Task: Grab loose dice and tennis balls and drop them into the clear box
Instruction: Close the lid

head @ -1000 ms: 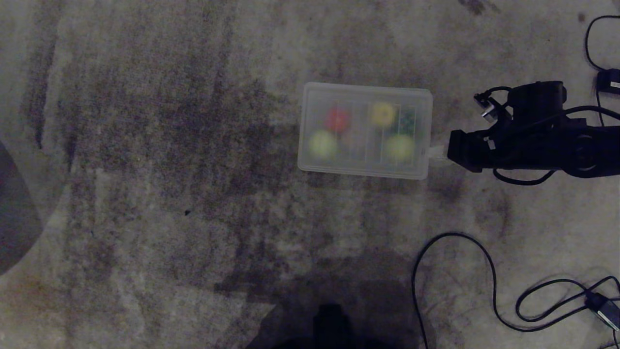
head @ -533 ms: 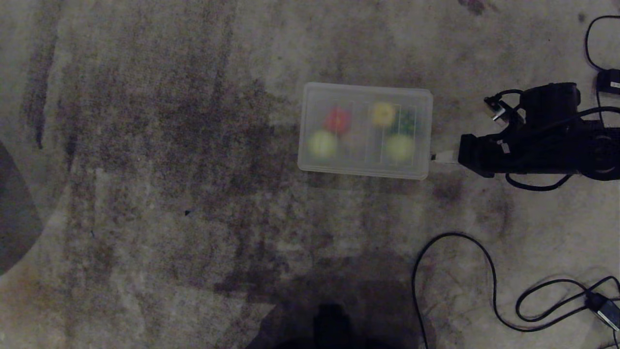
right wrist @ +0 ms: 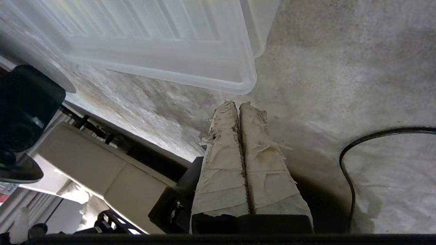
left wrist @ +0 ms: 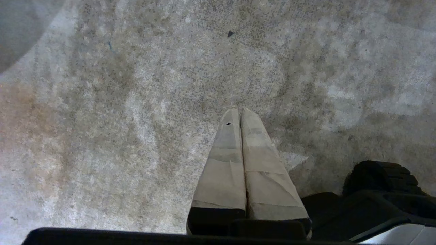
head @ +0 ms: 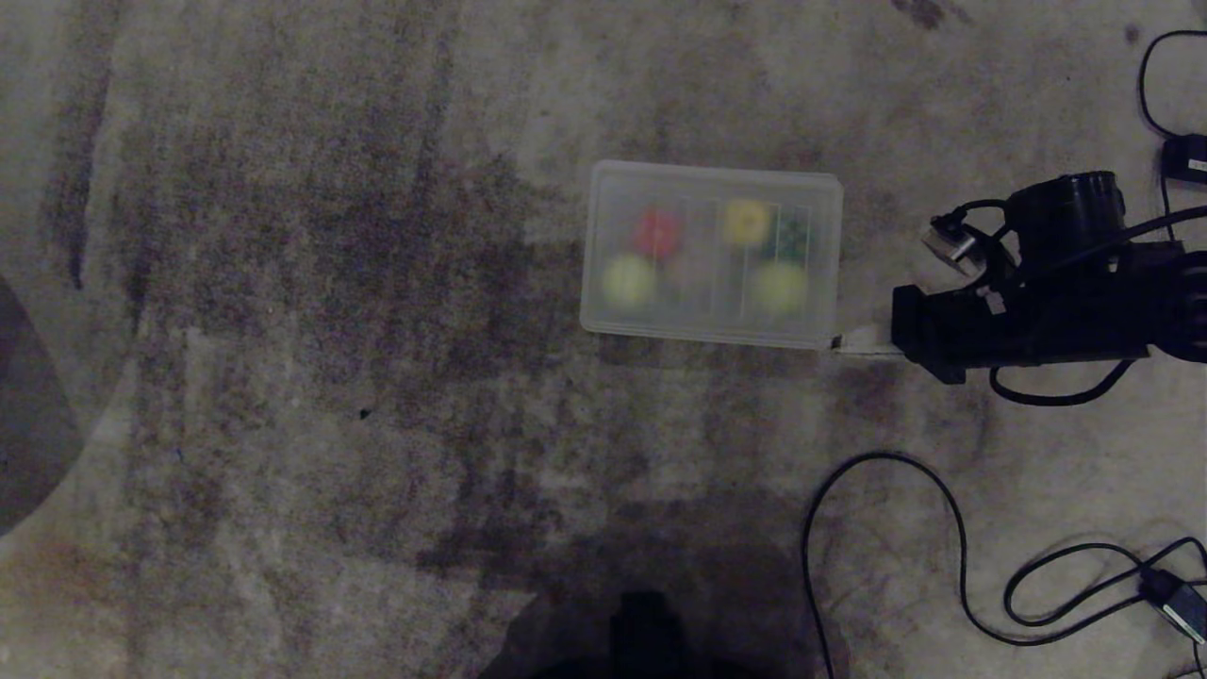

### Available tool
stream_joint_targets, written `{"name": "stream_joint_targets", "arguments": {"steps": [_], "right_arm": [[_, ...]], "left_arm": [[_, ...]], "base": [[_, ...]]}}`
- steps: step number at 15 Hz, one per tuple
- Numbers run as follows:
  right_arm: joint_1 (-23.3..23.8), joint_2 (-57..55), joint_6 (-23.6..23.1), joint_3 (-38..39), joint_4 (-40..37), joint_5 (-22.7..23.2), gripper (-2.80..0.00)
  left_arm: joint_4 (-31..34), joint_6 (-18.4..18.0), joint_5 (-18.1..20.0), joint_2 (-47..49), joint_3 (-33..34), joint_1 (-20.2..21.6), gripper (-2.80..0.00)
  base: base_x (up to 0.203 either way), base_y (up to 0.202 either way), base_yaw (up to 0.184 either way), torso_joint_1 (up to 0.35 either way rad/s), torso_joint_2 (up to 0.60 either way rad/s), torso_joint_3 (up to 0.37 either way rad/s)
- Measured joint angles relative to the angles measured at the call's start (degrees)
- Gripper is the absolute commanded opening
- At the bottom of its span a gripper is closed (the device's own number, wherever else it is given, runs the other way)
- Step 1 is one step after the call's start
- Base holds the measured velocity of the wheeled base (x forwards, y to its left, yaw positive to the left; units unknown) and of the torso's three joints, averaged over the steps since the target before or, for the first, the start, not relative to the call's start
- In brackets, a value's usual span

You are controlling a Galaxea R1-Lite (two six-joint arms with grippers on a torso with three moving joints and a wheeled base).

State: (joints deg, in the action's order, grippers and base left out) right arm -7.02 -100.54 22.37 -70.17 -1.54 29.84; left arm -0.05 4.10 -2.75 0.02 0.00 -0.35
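Note:
The clear box (head: 709, 332) lies on the floor with a pale ribbed cover on top. Through it show, blurred, a red die (head: 657, 231), a yellow die (head: 745, 220), a dark green die (head: 790, 238) and two tennis balls (head: 628, 280) (head: 779, 288). My right gripper (head: 841, 344) is shut and empty, its tips just off the box's near right corner; the right wrist view shows the gripper (right wrist: 239, 103) a short way from that corner (right wrist: 246, 79). My left gripper (left wrist: 240, 109) is shut and empty over bare floor, outside the head view.
Black cables (head: 886, 462) loop over the floor at the right, with power adapters (head: 1184, 157) (head: 1174, 596). A dark rounded shape (head: 28, 424) sits at the left edge. My base (head: 651, 632) shows at the bottom middle.
My right gripper has drawn back from the box's right side, then shifted toward the box's near right corner. The box and its contents have not moved.

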Motion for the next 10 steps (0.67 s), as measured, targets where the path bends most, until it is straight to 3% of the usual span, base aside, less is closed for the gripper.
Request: {"name": "stream_joint_targets", "arguments": {"steps": [3,7,10], "right_arm": [[-0.38,-1.61,0.91,-0.49,0.02,0.00,-2.80],[-1.32,-4.29,7.29,-3.80,0.09,0.34,-2.80],[-1.96,-5.69,7.51,-5.02,0.11,0.66,-2.80]], "left_arm": [[-0.01,-0.02,0.03,0.00,0.00,0.00,-2.80],[-0.02,-0.02,0.01,0.00,0.00,0.00,-2.80],[-0.04,-0.01,0.00,0.00,0.00,0.02,-2.80]], "base": [[0.000,0.000,0.000,0.000,0.00,0.000],[0.000,0.000,0.000,0.000,0.00,0.000],[0.000,0.000,0.000,0.000,0.00,0.000]]}}
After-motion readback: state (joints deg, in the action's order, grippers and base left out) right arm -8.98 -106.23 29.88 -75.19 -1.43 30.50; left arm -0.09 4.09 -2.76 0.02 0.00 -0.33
